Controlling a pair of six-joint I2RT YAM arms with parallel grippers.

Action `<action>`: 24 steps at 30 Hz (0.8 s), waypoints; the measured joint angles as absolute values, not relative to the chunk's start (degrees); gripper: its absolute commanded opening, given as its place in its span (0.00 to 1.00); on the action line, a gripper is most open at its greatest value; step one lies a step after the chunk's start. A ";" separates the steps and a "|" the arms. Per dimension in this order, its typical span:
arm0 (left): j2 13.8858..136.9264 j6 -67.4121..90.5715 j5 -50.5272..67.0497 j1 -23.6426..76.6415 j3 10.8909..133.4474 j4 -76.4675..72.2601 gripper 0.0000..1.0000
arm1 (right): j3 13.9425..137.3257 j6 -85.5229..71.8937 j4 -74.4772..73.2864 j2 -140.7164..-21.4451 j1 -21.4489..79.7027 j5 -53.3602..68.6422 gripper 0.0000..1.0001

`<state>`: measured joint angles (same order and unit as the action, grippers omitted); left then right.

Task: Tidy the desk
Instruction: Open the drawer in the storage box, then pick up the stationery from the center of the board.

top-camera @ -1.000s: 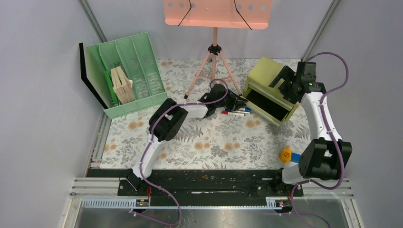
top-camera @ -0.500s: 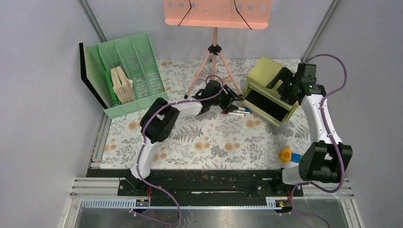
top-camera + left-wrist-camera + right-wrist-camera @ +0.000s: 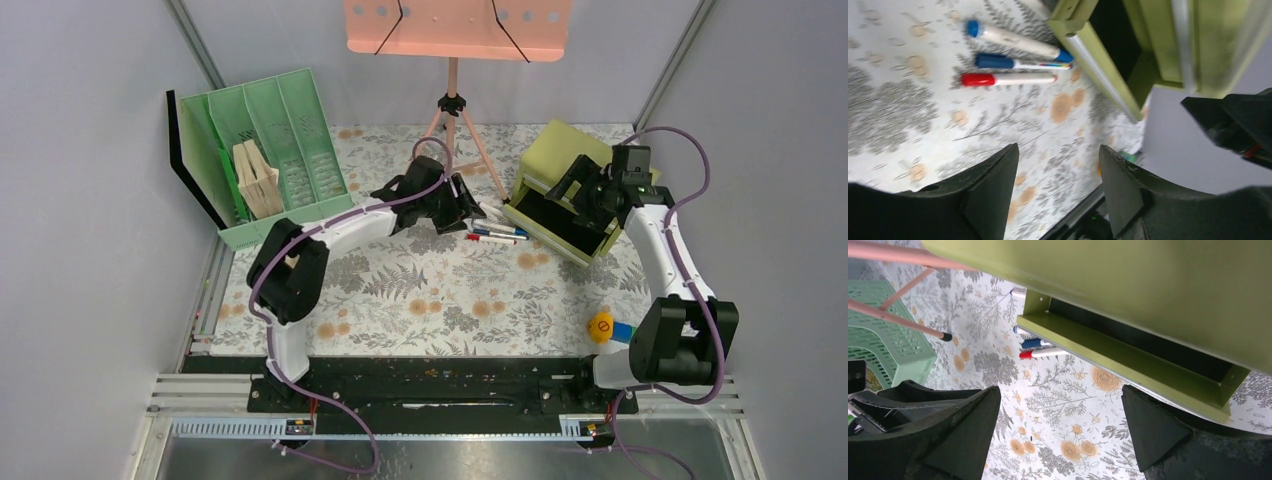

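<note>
The desk (image 3: 420,290) is a floral-print tabletop. Four markers (image 3: 497,234) lie side by side on it, just left of an olive-green drawer box (image 3: 565,150) whose drawer (image 3: 558,218) stands pulled out. My left gripper (image 3: 466,207) hovers open and empty a little left of the markers. In the left wrist view the left gripper (image 3: 1058,172) shows only desk between its fingers, with the red-capped marker (image 3: 1008,79) and two blue-capped ones (image 3: 1018,63) beyond. My right gripper (image 3: 580,190) hangs open over the drawer box; in its wrist view the right gripper (image 3: 1060,410) holds nothing, beside the drawer (image 3: 1128,352).
A mint-green file organiser (image 3: 270,155) with wooden pieces stands at the back left. A pink music stand (image 3: 455,110) on a tripod is at the back centre. A yellow-orange object (image 3: 601,327) with a blue piece lies near the right arm's base.
The left gripper opened and drew back to the left, away from the markers that lie by the drawer. The right gripper shifted left over the drawer box.
</note>
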<state>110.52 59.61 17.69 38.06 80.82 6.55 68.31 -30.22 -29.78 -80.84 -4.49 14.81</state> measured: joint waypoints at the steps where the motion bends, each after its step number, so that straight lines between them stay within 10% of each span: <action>1: 109.62 57.76 16.88 38.04 80.47 8.32 0.61 | 67.70 -30.22 -29.80 -80.84 -4.27 15.03 0.99; 24: 102.37 32.56 2.33 39.88 72.84 27.81 0.64 | 64.40 -27.97 -30.59 -79.09 -3.11 15.66 0.99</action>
<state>102.37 32.56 2.33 39.88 72.84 27.81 64.40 -27.97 -30.59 -79.09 -3.11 15.66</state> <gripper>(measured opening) 0.637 0.986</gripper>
